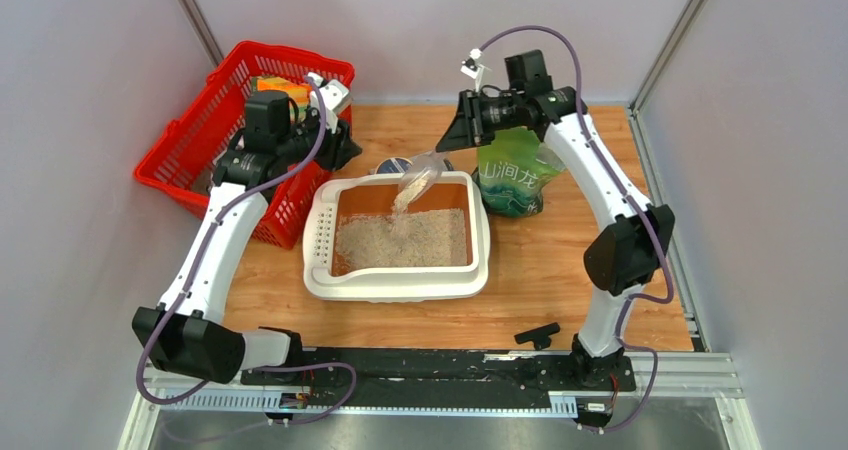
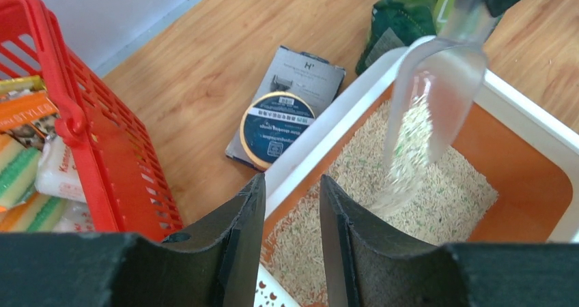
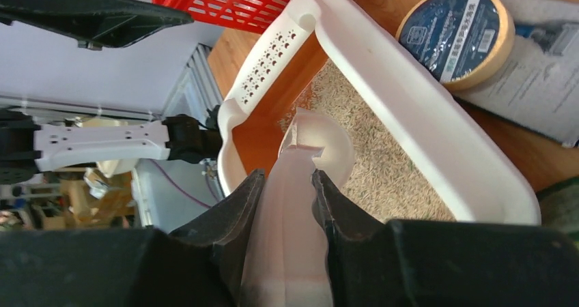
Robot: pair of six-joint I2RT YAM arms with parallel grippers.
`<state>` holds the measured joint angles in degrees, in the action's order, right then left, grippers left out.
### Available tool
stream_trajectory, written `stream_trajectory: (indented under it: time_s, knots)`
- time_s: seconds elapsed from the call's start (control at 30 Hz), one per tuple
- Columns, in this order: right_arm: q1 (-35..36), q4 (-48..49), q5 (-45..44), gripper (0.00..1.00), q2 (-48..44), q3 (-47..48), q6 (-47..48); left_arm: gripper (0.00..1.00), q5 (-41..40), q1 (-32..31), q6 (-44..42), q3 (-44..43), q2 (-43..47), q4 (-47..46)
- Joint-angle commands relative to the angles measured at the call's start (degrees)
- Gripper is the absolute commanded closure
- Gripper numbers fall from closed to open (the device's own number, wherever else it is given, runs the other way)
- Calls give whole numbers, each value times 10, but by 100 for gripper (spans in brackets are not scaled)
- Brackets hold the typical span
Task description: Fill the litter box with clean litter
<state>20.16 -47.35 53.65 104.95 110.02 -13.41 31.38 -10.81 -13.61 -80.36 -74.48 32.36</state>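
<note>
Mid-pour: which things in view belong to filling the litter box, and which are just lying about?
In the job: litter box; clean litter; clear scoop, held by right gripper; green bag.
Lying about: red basket; roll of tape; grey box under it; black part near right base.

The left arm (image 1: 215, 240) stretches forward, and the left gripper (image 2: 291, 181) is empty with its fingers slightly apart. The right arm (image 1: 600, 170) bends inward, and the right gripper (image 3: 287, 177) is clamped on a scoop (image 3: 321, 143).
</note>
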Motion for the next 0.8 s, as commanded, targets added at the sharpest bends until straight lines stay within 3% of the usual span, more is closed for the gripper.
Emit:
stream_trajectory:
  time_s: [0.0,0.23,0.43,0.67,0.77]
  knots:
    - [51,-28,-74,100,41,95,89,57,-5,3,-15,20,36,-12]
    - [60,-56,-127,100,95,184,168,57,-7,5,-14,39,50,-16]
    - [68,-105,-142,100,43,198,320,57,18,5,9,35,30,-41]
    - [23,-93,-123,100,-103,143,276,57,85,-2,56,-9,-26,-69]
    - [-13,-92,-134,100,-166,66,261,53,85,-32,9,-37,-54,-43]
